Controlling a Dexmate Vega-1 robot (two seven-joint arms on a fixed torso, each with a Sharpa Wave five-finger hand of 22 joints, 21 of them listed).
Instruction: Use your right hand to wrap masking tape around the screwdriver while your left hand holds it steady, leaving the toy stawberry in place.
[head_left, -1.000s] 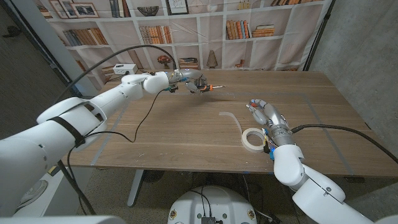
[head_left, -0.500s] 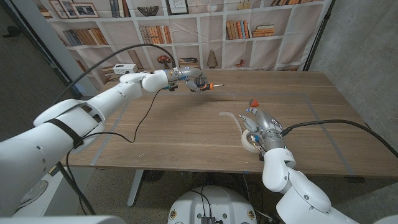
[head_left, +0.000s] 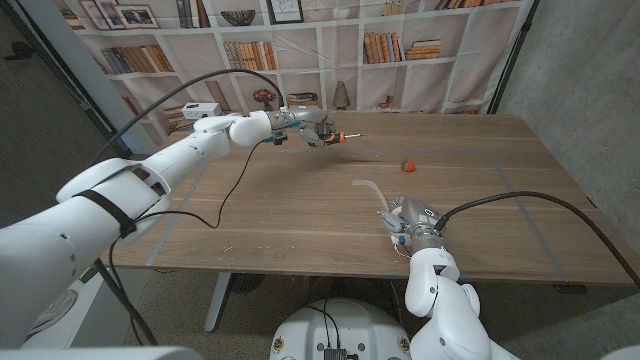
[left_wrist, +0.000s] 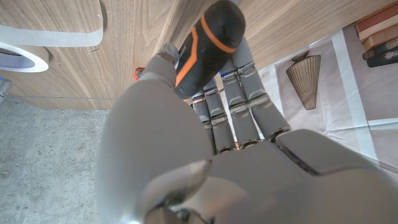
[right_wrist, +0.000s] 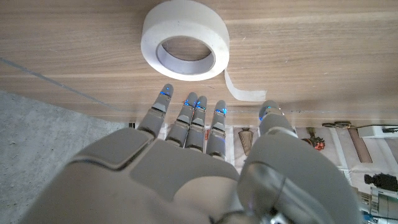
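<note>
My left hand (head_left: 313, 131) holds the screwdriver (head_left: 338, 135) above the table's far side, its thin shaft pointing right. In the left wrist view the fingers wrap the black and orange handle (left_wrist: 208, 37). The masking tape roll (right_wrist: 185, 40) lies flat on the wood with a loose tail (right_wrist: 239, 88) curling off it. My right hand (head_left: 409, 222) hovers over the roll near the front edge, fingers (right_wrist: 189, 118) spread and stretched toward it, holding nothing. The tape's tail (head_left: 368, 187) trails away from the hand. The red toy strawberry (head_left: 407, 164) sits alone on the table, beyond the right hand.
The wooden table (head_left: 500, 180) has bare room to the right and in the middle. A black cable (head_left: 235, 185) from the left arm drapes over the table's left part. Bookshelves (head_left: 250, 50) stand behind the table.
My right hand has drawn back toward the front edge and left, now covering the tape roll; the strawberry it hid has come into sight. The left hand and screwdriver stay put.
</note>
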